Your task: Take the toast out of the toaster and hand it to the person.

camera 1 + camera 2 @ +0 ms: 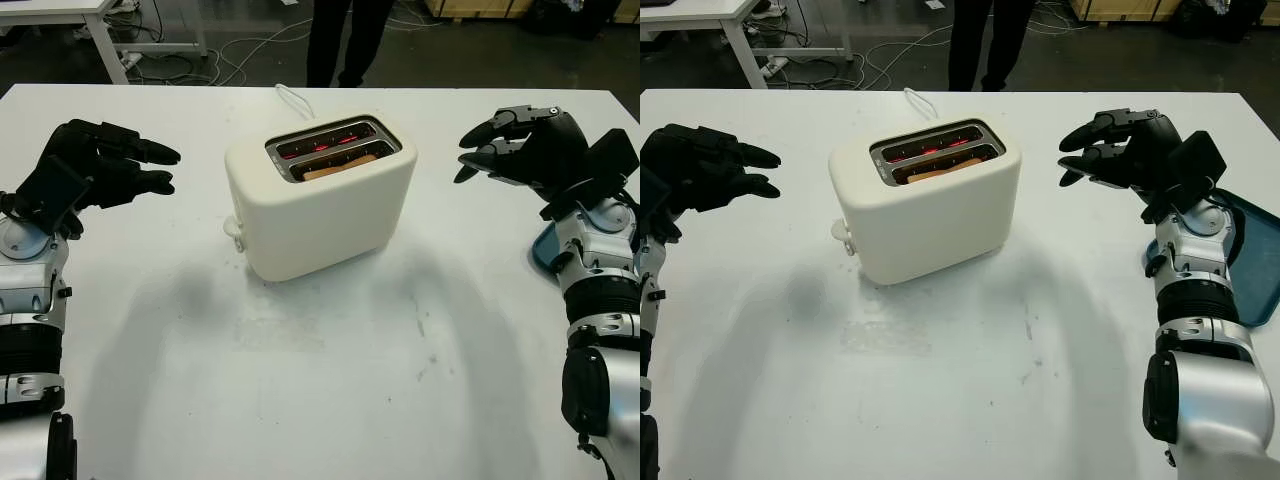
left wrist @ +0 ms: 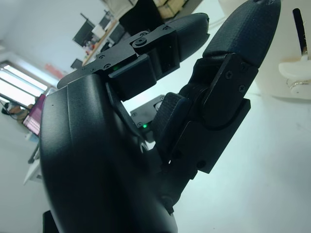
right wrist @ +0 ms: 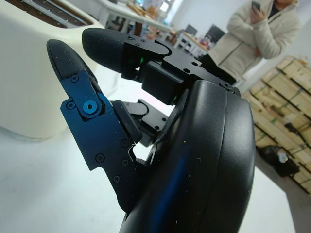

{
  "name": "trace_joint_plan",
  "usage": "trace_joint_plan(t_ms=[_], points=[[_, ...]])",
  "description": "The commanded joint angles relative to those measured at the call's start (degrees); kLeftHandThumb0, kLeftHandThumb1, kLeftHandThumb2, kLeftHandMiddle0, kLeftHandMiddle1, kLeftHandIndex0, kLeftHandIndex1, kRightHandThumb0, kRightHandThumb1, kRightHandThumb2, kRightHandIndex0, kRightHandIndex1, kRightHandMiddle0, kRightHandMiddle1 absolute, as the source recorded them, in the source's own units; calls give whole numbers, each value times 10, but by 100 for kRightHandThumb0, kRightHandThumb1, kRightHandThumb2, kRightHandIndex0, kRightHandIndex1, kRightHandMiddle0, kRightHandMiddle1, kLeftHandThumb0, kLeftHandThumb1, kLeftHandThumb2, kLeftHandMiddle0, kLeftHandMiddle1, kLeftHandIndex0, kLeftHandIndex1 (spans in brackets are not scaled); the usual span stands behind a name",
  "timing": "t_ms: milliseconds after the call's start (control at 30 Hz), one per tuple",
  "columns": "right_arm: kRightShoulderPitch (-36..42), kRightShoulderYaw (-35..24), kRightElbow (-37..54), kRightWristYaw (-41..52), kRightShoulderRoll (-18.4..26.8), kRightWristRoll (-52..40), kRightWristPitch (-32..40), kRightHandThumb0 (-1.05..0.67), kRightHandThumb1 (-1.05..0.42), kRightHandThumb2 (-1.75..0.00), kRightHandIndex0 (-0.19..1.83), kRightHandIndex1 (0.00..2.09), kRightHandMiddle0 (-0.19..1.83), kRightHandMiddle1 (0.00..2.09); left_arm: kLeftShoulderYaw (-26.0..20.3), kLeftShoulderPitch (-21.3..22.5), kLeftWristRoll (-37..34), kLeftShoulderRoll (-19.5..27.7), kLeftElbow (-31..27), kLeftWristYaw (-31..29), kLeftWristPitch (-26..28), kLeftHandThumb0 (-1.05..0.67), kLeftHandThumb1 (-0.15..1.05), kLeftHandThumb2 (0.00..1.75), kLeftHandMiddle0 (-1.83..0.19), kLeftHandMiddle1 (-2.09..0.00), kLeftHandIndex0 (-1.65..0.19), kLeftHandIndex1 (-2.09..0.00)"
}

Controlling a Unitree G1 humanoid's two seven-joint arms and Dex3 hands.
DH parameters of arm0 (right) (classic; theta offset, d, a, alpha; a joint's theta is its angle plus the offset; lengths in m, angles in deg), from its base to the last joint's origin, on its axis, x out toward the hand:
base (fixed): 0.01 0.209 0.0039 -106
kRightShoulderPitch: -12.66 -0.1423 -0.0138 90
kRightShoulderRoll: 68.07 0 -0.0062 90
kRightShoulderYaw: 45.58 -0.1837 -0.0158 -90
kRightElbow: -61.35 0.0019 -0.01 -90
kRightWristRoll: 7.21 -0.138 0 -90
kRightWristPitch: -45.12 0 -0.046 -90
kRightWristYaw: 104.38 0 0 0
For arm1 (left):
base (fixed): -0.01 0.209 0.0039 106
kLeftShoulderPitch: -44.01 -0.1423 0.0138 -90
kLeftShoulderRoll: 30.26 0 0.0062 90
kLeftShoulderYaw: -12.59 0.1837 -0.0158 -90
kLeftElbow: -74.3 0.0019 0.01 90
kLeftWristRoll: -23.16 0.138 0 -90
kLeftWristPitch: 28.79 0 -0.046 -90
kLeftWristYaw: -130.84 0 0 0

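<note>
Two hands open, toast not yet touched.

Your left hand (image 1: 100, 165) hangs near the desk's (image 1: 330, 400) left edge and your right hand (image 1: 520, 145) near the right edge, both holding nothing, w/ the toaster (image 1: 320, 200) between them mid-desk. Toast (image 1: 340, 167) sits low in the front slot; the slots glow red. Person (image 1: 985, 40) stands beyond the far edge. Risks, as I judge it: fingers too thick for the slot, toaster tipping or sliding if you pull at an angle, toast crumbling if pinched hard.

Smooth cream plastic toaster (image 1: 320, 200), matt
</note>
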Motion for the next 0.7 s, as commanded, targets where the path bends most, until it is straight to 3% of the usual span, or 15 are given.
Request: trace_joint_plan(t_ms=[0, 367, 667], points=[[-10, -4, 0, -2, -3, -2, -8, -56, -63, 0, 127, 77, 125, 45, 2, -3, 5, -4, -5, 6, 2, -105, 75, 0, -150, -13, -142, -1], [-6, -6, 13, -1, -3, -10, 19, -49, -63, 0, 125, 78, 123, 45, -1, -4, -3, -9, 1, 3, -7, -105, 76, 0, -149, -13, -142, -1], [23, 1, 86, -25, 6, 1, 76, -45, -62, 0, 114, 80, 119, 45, -3, -1, -7, -17, 10, -3, -14, -105, 75, 0, -149, -12, -142, -1]])
